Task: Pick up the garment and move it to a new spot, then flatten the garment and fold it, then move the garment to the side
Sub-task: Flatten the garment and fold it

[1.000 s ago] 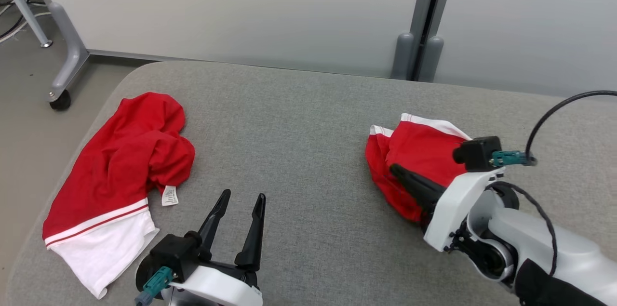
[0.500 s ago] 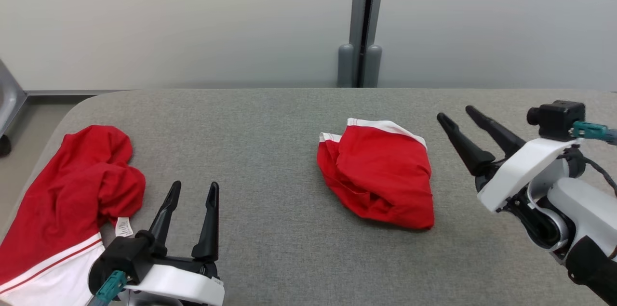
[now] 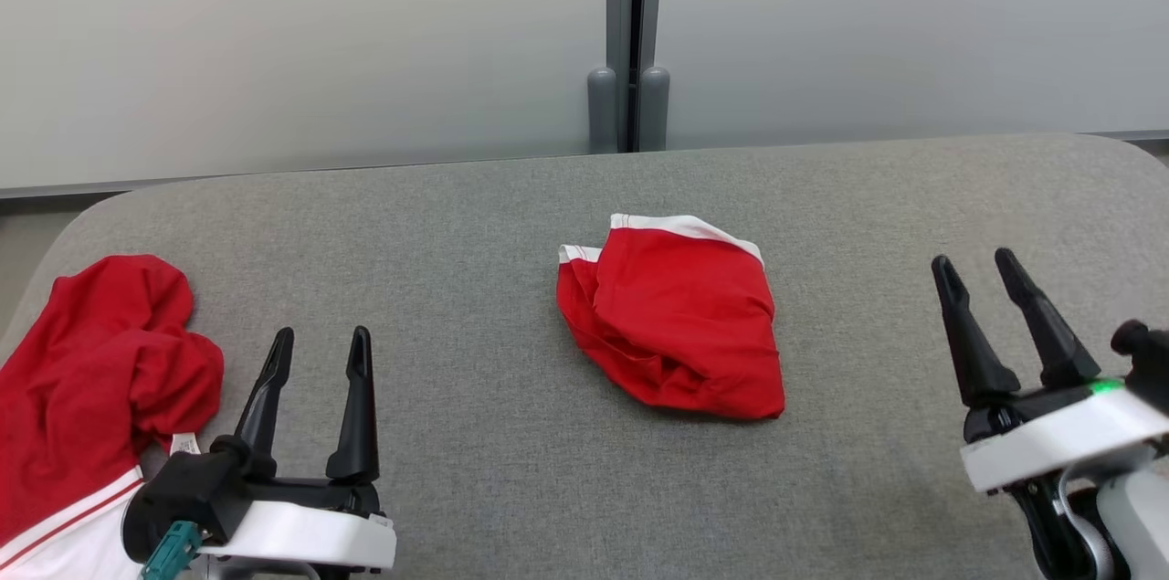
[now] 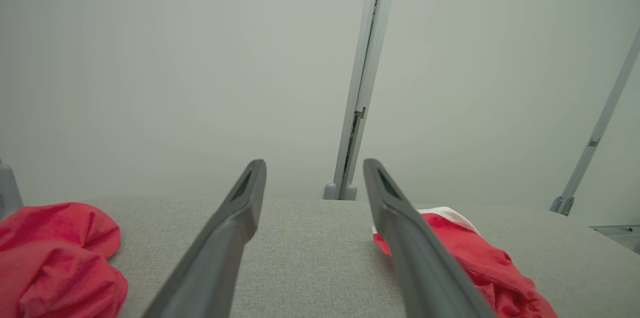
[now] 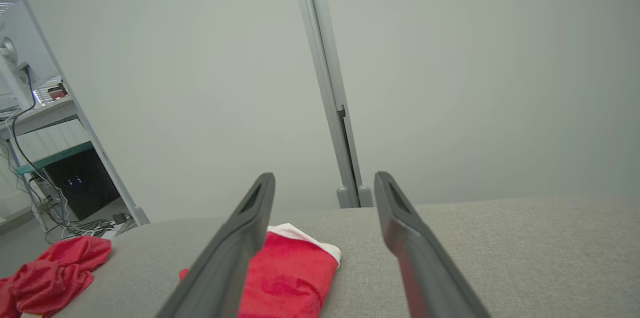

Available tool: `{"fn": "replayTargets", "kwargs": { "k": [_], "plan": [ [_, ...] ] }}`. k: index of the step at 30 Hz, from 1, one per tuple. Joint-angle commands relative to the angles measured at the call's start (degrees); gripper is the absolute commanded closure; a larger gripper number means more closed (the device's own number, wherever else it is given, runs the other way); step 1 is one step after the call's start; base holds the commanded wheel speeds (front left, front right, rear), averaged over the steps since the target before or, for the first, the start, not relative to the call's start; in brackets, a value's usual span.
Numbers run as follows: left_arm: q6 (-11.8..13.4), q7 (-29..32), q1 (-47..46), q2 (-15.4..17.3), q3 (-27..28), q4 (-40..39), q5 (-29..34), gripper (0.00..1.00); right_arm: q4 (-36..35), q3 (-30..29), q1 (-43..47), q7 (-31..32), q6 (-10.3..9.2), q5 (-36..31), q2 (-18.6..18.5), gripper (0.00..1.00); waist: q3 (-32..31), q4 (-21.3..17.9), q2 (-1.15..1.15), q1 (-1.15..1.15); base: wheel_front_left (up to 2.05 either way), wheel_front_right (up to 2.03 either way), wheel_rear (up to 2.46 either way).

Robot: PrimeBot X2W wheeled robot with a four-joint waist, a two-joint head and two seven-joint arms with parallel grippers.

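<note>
Left gripper [image 3: 322,335] and right gripper [image 3: 972,258] are positioned over the near part of the counter [image 3: 475,215], jaws released and empty. A crumpled red garment [image 3: 91,361] lies just beside the left gripper. The folded red garment [image 3: 680,320] rests mid-counter between the grippers, apart from both. Grey wall panels [image 3: 274,41] stand beyond.

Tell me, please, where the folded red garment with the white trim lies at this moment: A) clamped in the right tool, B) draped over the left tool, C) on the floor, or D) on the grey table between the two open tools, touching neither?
D: the folded red garment rests on the grey table, apart from the open left tool and the open right tool.
</note>
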Motion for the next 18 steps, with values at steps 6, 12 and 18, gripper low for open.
{"fn": "replayTargets", "kwargs": {
  "k": [6,12,18],
  "plan": [
    [0.2,-0.1,1.7,-0.4,0.7,-0.9,2.3,0.0,-2.4,-5.6,8.3,-0.2,0.03,-7.5,4.6,0.0,0.5,0.1,0.0,0.0,0.0,0.0,0.0],
    [0.4,-0.1,2.1,-0.8,0.3,-1.3,3.4,0.0,-1.2,-6.3,9.4,-0.3,0.03,-10.4,6.7,0.0,1.2,0.5,0.0,0.0,0.0,0.0,0.0],
    [0.8,-0.1,2.0,-0.9,0.0,-1.6,3.9,0.0,-0.4,-7.2,8.8,-0.2,0.02,-11.6,7.1,0.0,0.6,1.1,0.0,0.0,0.0,0.0,0.0]
  ]
}}
